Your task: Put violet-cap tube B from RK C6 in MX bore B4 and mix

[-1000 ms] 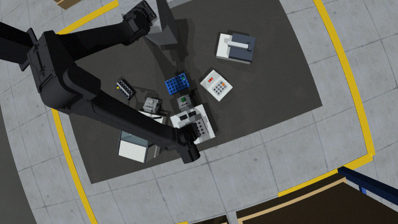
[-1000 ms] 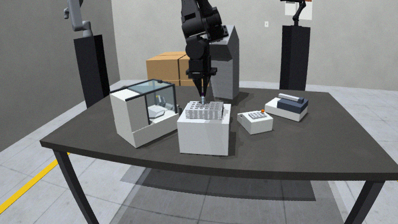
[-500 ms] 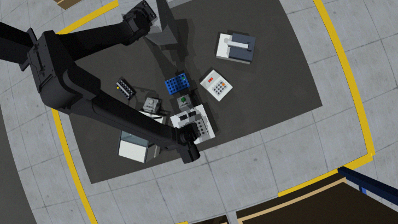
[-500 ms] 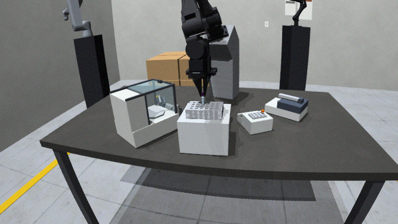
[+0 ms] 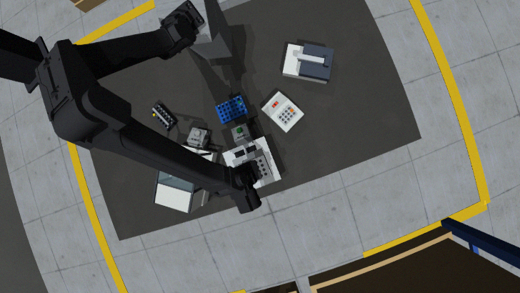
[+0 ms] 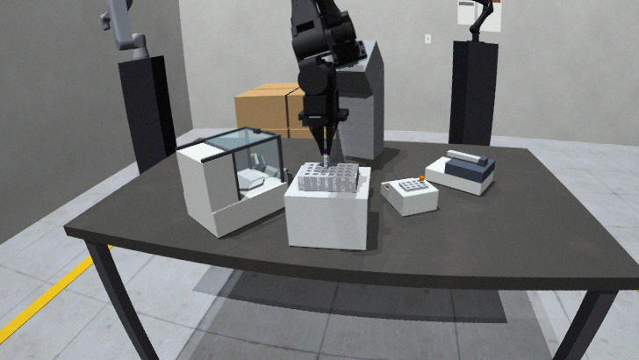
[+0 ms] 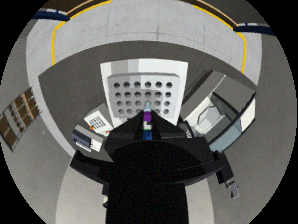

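The mixer MX (image 6: 328,210) is a white box with a grey block of bores (image 6: 328,176) on top; it also shows in the overhead view (image 5: 254,161) and the wrist view (image 7: 143,94). My gripper (image 6: 325,152) points straight down over the block's second row from the far side and is shut on tube B (image 6: 325,160), whose violet cap shows between the fingers in the wrist view (image 7: 147,117). The tube stands upright with its lower end at the block's top. I cannot tell how deep it sits. A green round key (image 5: 238,129) sits on the mixer's sloping front. The blue rack RK (image 5: 231,108) stands beyond it.
The glass-walled balance (image 6: 232,178) stands close to the mixer's left. The dry block (image 6: 409,194) and the spectrophotometer (image 6: 460,172) stand to the right. The black magnet block (image 5: 164,115) lies beside the arm. The arm hides part of the mixer from above.
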Robot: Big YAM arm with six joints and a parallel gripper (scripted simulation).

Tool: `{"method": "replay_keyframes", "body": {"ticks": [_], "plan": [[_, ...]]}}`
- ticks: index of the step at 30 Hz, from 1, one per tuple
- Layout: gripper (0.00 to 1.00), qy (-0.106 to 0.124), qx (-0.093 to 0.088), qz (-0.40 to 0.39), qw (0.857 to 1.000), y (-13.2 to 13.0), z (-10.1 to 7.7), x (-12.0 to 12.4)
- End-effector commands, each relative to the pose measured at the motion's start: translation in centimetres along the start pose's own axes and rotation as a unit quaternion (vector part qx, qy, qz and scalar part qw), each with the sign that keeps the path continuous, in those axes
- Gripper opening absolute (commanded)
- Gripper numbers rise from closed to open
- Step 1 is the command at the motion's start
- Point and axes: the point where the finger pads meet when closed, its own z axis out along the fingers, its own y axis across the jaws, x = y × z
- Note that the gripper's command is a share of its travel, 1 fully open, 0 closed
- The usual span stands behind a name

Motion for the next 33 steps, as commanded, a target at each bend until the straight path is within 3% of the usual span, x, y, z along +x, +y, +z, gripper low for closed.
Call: {"method": "replay_keyframes", "body": {"ticks": [1, 33], "plan": [[0.09, 0.005, 0.002, -0.001, 1.000, -0.60, 0.83, 0.78], [0.09, 0.004, 0.003, -0.001, 1.000, -0.83, 0.45, 1.11]]}}
